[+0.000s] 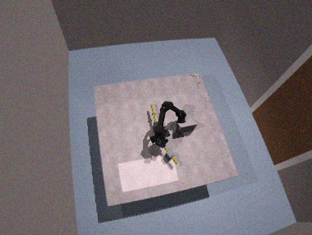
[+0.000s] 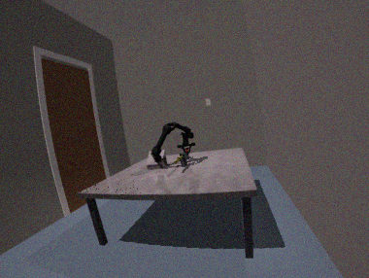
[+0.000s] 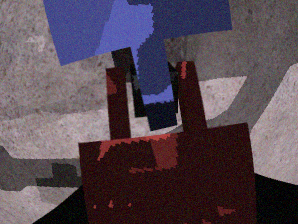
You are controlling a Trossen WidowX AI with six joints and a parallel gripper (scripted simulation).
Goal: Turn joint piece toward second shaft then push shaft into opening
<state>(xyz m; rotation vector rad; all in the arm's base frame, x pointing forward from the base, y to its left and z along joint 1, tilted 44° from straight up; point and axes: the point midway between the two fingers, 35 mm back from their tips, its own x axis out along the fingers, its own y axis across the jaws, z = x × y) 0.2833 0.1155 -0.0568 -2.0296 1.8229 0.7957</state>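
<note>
On the pale tabletop (image 1: pixel 127 99) (image 2: pixel 218 180), in a rm. w/ a brown door (image 2: pixel 73 117), a black robot arm (image 1: pixel 162 117) (image 2: pixel 162 139) arches up & over, its jaws (image 1: pixel 159 139) (image 2: pixel 186 150) down at the workpiece & gripping the dark-red joint piece (image 3: pixel 167 180) from opp. sides. In the wrist view, two red prongs rise from the joint pc.'s square body, one on either side of a narrow tongue on the blue part (image 3: pixel 107 30); black bits show btwn. them, & the red & blue pcs. sit slightly askew. Seen from the top, one yellow-marked shaft (image 1: pixel 152 109) emerges on the far side of the jaws & another yellow-marked shaft (image 1: pixel 175 160) on the near side, the two lying at an angle, w/ a small gray block (image 1: pixel 168 155) by the latter. The arm hides the middle, so shaft contact w/ the joint pc. can't be told. A bright rectangle (image 1: pixel 144 177) lies nr. the tabletop's edge.
</note>
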